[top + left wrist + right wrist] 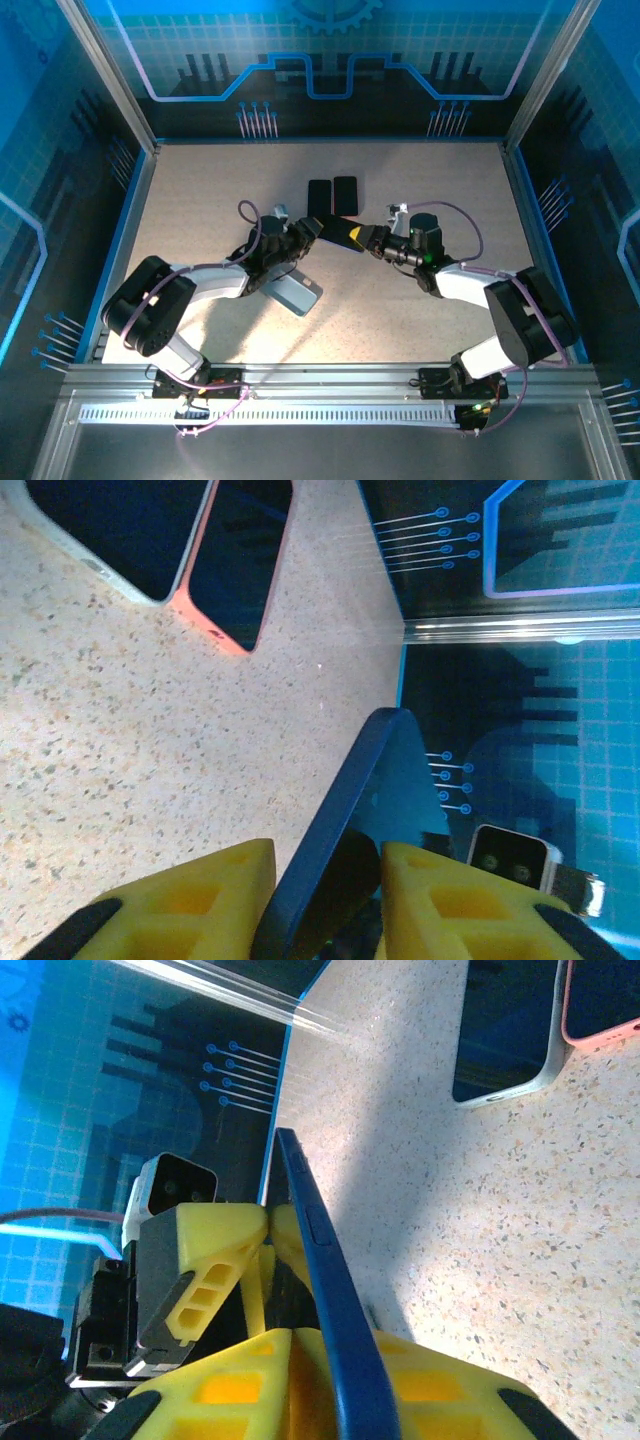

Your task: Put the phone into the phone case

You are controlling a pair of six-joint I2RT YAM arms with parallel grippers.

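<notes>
Running left-right, the phone [340, 233] is clamped by the right gripper [368, 238]; the left gripper [312, 230] flanks it, grip unclear.

L arm [215, 280] & R arm [470, 285] reach in from the near edge, elbows out, meeting mid-table w/ grippers nose to nose. R gripper [362, 238] clamps one end of the phone [340, 800]. L gripper [312, 230] flanks the other end, grip unclear.
</notes>
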